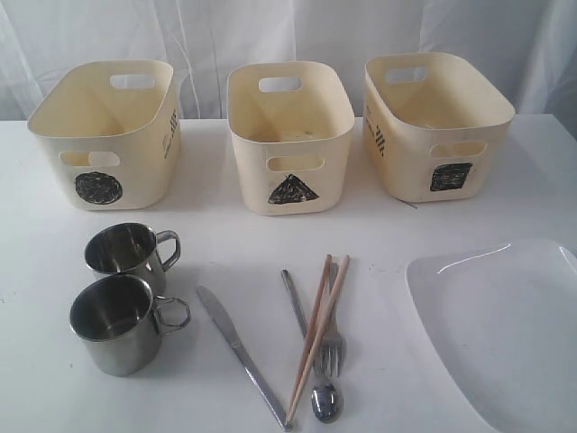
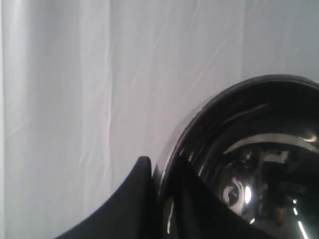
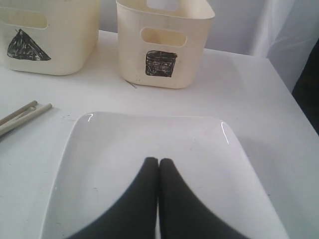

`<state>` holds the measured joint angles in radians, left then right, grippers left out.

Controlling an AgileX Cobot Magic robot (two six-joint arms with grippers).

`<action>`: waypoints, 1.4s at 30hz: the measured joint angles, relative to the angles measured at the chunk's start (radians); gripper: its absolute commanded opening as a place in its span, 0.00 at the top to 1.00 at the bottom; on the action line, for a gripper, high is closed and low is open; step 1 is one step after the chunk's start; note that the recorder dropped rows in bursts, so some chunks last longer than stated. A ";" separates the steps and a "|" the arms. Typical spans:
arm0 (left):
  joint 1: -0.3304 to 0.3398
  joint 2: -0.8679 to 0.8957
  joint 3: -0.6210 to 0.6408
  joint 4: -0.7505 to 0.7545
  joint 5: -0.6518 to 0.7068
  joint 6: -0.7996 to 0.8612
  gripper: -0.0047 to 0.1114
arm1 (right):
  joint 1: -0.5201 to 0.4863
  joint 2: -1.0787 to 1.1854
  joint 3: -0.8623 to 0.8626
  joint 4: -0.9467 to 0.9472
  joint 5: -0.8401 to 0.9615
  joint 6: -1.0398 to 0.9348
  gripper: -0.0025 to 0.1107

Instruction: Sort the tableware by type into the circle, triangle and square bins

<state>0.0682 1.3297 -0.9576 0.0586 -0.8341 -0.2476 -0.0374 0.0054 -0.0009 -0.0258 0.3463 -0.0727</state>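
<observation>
A: L claw, status?
B: Left claw is closed down on the rim of the round shiny steel bowl: one black finger outside, one inside. Bowl's up in front of the white curtain; can't place it vs the bins.
A: R claw?
B: Right claw is fully closed, tips touching, nothing in it, hanging over the large white squarish plate.
A: Edges, room?
B: Plate sits front right, near the white surface's right edge. Three cream plastic bins across the back w/ gaps between: circle bin, triangle bin, square bin. Bare strip in front of them. Steel handled mugs front left, close together: rear mug, front mug. Mid-front: steel knife, spoon, fork, wooden chopsticks lying across the fork. Knife's apart from the mugs.
</observation>
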 measured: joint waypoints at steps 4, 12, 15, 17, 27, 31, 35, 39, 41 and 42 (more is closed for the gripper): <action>0.000 0.181 -0.121 0.207 -0.090 -0.050 0.96 | 0.000 0.000 0.000 0.000 0.000 0.000 0.98; 0.000 0.603 -0.449 0.329 0.129 -0.192 0.92 | 0.000 0.000 0.000 0.000 0.000 0.000 0.98; -0.007 0.670 -0.521 0.463 0.221 -0.312 0.84 | 0.000 0.000 0.000 0.000 0.000 0.000 0.98; -0.017 0.684 -0.540 0.536 0.268 -0.359 0.78 | 0.000 0.000 0.000 0.000 0.000 0.000 0.98; -0.076 0.681 -0.563 0.649 0.448 -0.437 0.46 | 0.000 0.000 0.000 0.000 0.000 0.000 0.98; -0.080 0.631 -0.566 0.660 0.595 -0.493 0.46 | 0.000 0.000 0.000 0.000 0.000 0.000 0.98; -0.107 0.452 -0.566 0.663 0.878 -0.593 0.57 | 0.000 0.000 0.000 0.000 0.000 0.000 0.98; -0.239 0.273 -0.559 0.327 1.379 -0.104 0.77 | 0.000 0.000 0.000 0.000 0.000 0.000 0.98; -0.276 0.263 -0.522 0.010 1.589 0.215 0.79 | 0.000 0.000 0.000 0.000 0.000 0.000 0.98; -0.287 0.271 -0.487 -0.103 1.663 0.310 0.78 | 0.000 0.000 0.000 0.000 0.000 0.000 0.98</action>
<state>-0.2185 1.6009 -1.4442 -0.0446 0.8289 0.0622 -0.0374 0.0054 -0.0009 -0.0258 0.3463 -0.0727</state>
